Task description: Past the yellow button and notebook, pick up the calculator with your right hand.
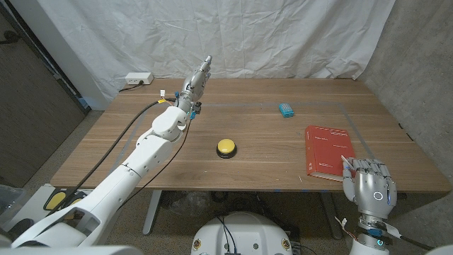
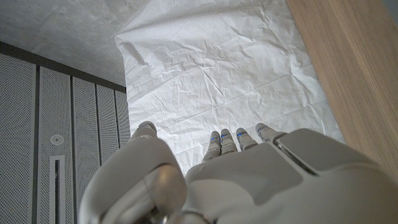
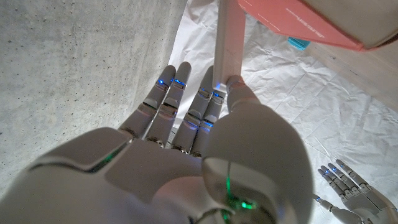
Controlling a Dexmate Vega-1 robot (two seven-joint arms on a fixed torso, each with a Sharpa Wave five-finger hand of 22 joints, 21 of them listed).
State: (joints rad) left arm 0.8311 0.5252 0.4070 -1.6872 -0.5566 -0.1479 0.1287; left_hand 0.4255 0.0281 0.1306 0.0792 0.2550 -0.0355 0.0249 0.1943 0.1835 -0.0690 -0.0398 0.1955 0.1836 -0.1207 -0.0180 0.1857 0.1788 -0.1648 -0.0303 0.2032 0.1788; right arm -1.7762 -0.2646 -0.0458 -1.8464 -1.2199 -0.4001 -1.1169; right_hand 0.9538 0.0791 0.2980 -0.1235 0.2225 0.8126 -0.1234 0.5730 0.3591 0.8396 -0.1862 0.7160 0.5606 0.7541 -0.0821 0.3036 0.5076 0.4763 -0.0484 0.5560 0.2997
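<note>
Your right hand [image 1: 369, 185] sits at the near right edge of the tabletop [image 1: 255, 106], fingers straight and apart, holding a thin white stick. In the right wrist view the stick reaches up to the near edge of the notebook [image 3: 298, 22]. The red notebook [image 1: 328, 151] lies flat just beyond that hand. The yellow button [image 1: 226, 147] stands to the notebook's left, near the tabletop's middle and well apart from the hand. The calculator [image 1: 286, 110], a small blue thing, lies farther back, beyond both the notebook and the button, well apart from your right hand and a little to its left. In the right wrist view the calculator [image 3: 298, 43] peeks out past the notebook's far edge. Your left hand [image 1: 199, 77] is stretched toward the far left part of the tabletop, raised, fingers extended together and empty. A white power strip [image 1: 139, 78] lies at the far left edge.
</note>
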